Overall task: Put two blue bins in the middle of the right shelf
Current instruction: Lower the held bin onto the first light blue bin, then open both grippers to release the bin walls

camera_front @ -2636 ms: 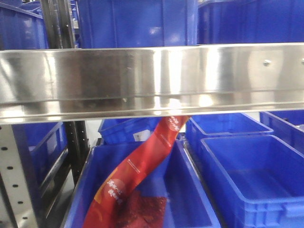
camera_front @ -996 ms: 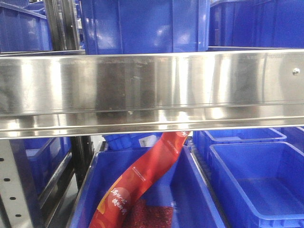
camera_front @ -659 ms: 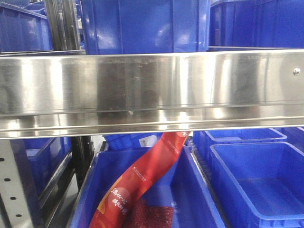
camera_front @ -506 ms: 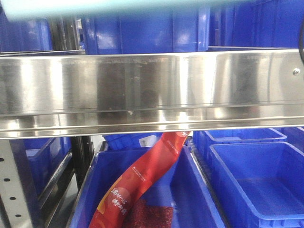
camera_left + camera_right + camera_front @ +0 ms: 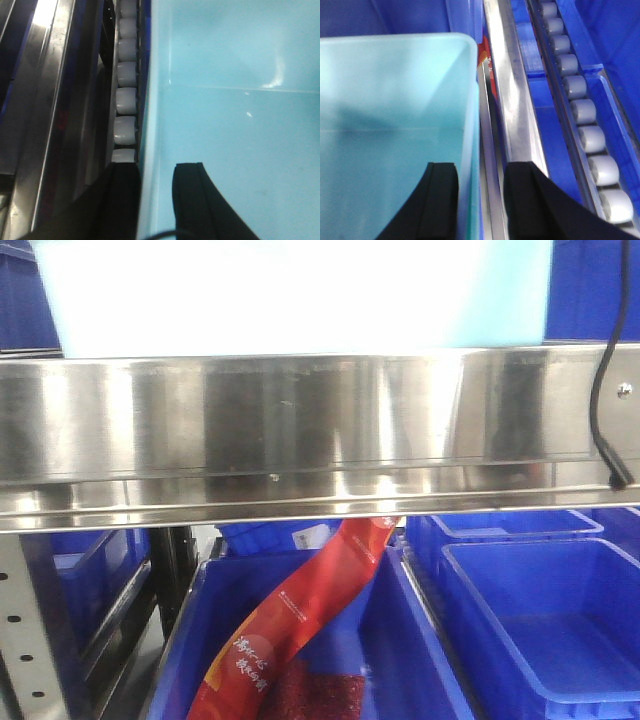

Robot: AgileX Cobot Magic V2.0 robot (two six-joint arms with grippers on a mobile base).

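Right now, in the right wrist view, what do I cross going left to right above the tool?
Pale cyan plastic bin → shiny stainless steel shelf rail → row of grey plastic rollers → dark blue plastic bin wall.

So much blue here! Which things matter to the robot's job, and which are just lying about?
Job:
pale bin
steel shelf rail
left pincer
right pincer

Lying about:
dark blue crates
red packet
grey rollers
black cable
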